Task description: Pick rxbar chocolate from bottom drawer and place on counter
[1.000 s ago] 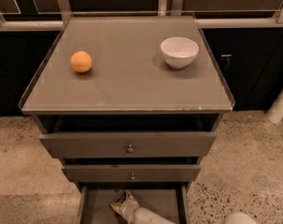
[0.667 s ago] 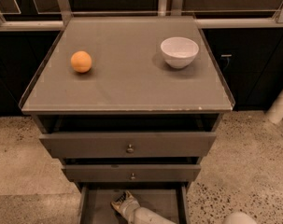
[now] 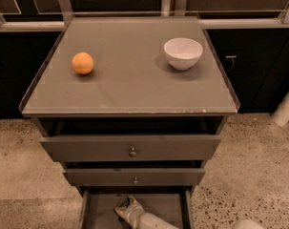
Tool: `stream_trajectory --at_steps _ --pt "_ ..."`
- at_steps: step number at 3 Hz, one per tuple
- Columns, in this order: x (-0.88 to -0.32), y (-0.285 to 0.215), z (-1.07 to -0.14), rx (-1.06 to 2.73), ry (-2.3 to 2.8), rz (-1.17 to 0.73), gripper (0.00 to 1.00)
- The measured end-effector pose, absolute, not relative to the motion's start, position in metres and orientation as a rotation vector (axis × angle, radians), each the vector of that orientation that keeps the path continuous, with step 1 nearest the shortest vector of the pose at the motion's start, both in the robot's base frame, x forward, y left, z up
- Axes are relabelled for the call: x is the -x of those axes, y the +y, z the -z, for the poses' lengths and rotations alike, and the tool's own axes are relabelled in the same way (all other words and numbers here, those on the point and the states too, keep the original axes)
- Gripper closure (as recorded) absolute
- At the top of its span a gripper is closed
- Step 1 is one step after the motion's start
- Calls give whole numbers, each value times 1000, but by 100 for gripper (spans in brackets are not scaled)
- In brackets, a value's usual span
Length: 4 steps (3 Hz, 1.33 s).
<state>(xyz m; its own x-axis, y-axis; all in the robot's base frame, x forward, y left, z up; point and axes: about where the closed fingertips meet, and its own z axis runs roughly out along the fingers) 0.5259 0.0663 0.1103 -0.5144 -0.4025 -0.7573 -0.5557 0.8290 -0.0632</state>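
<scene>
Gripper [image 3: 125, 206] (arm [image 3: 152, 220] slanted) inside bottom drawer [image 3: 170, 207].

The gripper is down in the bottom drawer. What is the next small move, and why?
Probably a slight lift, as the gripper has just closed. The gripper is inside the open bottom drawer, near its floor. The rxbar chocolate cannot be made out there, and the counter carries only an orange ball and a white bowl.
</scene>
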Motion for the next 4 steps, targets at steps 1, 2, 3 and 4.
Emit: stream_trajectory --at_steps 1,2,3,4 --pt "-515 50 -126 685 2178 -269 100" --pt "-496 15 -158 641 2162 -228 100" --pt "-466 -19 -202 571 2117 -161 100" --pt "-438 -53 -252 504 2031 -145 100"
